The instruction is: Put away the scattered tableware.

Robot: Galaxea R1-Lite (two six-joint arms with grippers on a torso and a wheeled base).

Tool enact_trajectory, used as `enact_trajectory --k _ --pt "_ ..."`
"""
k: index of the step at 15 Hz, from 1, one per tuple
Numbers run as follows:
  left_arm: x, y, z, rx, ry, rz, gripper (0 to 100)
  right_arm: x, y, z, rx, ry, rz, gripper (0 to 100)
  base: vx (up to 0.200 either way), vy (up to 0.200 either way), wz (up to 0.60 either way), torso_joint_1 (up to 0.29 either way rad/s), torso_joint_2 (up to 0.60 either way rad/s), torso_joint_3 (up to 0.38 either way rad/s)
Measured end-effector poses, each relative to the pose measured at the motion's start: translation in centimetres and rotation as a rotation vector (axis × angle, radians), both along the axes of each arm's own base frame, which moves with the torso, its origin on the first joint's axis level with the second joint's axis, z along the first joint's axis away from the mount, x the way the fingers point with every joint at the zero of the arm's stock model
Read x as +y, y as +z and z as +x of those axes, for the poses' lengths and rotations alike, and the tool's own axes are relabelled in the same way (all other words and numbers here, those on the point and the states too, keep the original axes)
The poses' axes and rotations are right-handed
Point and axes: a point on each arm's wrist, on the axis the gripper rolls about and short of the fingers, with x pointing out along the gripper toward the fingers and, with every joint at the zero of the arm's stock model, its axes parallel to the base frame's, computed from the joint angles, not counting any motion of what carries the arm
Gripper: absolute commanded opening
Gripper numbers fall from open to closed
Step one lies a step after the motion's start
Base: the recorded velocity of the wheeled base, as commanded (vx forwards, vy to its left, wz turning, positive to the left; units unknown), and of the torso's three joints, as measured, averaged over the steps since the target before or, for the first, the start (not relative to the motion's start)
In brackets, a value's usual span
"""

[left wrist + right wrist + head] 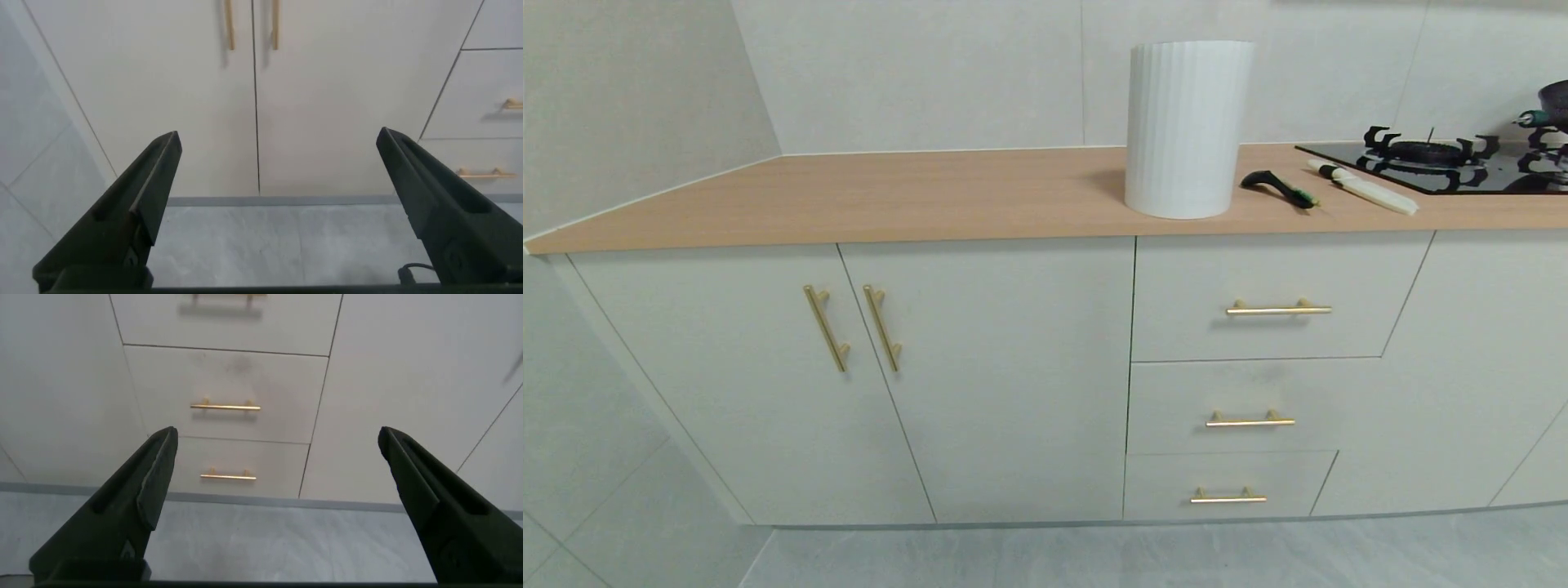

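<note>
In the head view, a white ribbed container (1188, 131) stands on the wooden bench (890, 196), and I use it as the reference for all places. Just to the right of the container a black-handled utensil (1278, 188) lies flat on the bench, and a little further right of it, near the edge of the stove (1437, 159), lies a long white utensil (1364, 188). The two pieces lie apart from each other. Below the container three drawers (1258, 294) are all closed, and below and to its left two cupboard doors (849, 376) are closed too. I judge that the task is at its very start: nothing is put away, both utensils must be collected, and their destination, the container or a drawer, is not clear. In the left wrist view, the left tool (278, 140) is spread wide and holds nothing; it is low, above the floor, and faces the cupboard doors (327, 98). In the right wrist view, the right tool (278, 437) is also spread wide and empty, low and facing the lower drawers (225, 392), well below the utensils.
</note>
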Motion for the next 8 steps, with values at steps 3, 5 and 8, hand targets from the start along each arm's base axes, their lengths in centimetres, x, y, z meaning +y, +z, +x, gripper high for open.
enact_trajectory --k 3,5,8 --pt "0.0 0.0 0.0 0.0 0.0 0.0 100 0.0 0.01 0.0 -0.001 -0.001 -0.002 100 0.0 0.0 0.0 0.0 0.0 0.0" --pt "0.0 0.0 0.0 0.0 0.001 0.0 100 0.0 0.01 0.0 -0.001 0.0 -0.004 100 0.0 0.0 0.0 0.0 0.0 0.0" --pt "0.0 0.01 0.0 0.0 0.0 0.0 100 0.0 0.01 0.0 -0.001 0.001 -0.01 100 0.0 0.0 0.0 0.0 0.0 0.0"
